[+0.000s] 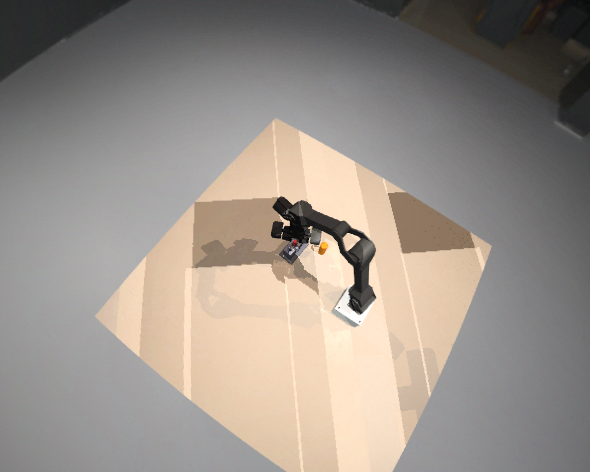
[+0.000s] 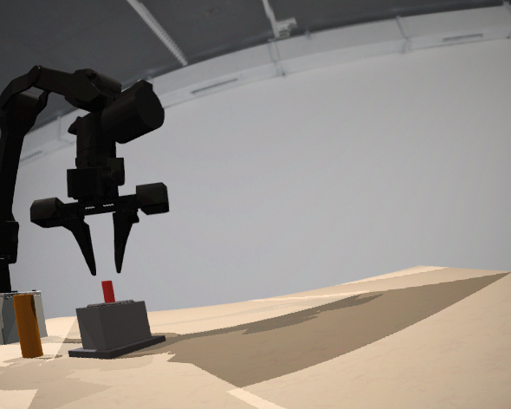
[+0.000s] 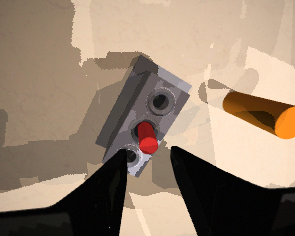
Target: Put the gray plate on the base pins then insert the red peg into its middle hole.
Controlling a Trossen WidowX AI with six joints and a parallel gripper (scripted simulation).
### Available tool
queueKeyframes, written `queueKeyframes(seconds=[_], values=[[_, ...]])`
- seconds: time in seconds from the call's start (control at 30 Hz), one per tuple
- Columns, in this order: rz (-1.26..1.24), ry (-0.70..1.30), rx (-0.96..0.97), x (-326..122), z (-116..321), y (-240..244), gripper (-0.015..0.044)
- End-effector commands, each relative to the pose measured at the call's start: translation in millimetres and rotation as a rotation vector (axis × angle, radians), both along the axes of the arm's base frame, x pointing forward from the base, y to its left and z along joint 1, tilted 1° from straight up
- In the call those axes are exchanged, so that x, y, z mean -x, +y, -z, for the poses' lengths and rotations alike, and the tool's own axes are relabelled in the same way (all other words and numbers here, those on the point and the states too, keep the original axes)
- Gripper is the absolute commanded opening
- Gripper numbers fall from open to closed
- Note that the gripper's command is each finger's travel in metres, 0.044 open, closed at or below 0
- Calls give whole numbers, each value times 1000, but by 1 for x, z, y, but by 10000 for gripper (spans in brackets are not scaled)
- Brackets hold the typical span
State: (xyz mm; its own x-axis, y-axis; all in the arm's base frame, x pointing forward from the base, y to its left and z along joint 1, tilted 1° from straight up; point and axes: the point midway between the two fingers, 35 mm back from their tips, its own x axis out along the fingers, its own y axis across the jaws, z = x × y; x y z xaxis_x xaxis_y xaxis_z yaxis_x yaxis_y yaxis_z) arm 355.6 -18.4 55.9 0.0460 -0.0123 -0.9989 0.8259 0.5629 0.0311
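Observation:
The gray plate point(image 2: 115, 325) point(image 3: 153, 82) is a block with a row of three ringed holes, sitting flat on the base's thin dark flange point(image 2: 153, 340). The two outer holes show dark round centres. The red peg point(image 1: 294, 243) point(image 2: 108, 290) point(image 3: 148, 142) stands in the middle hole, nearly upright, with a short length sticking out above the plate. How deep its lower end sits is hidden. My gripper point(image 2: 106, 273) point(image 3: 148, 153) is open and empty, its fingertips apart on either side and just above the peg's top, not touching it.
An orange cylinder point(image 1: 323, 248) point(image 2: 28, 326) point(image 3: 262, 114) stands upright beside the base, on the side toward the arm's white mount point(image 1: 347, 313). Shadows and light bands cross the tan table top point(image 1: 234, 345).

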Motion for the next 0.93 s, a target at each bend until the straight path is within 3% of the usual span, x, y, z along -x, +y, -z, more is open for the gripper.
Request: queueKeyframes(seconds=[0.0, 0.9], values=[[2, -1, -1, 0, -3, 0, 150], [3, -1, -2, 5, -20, -1, 150]])
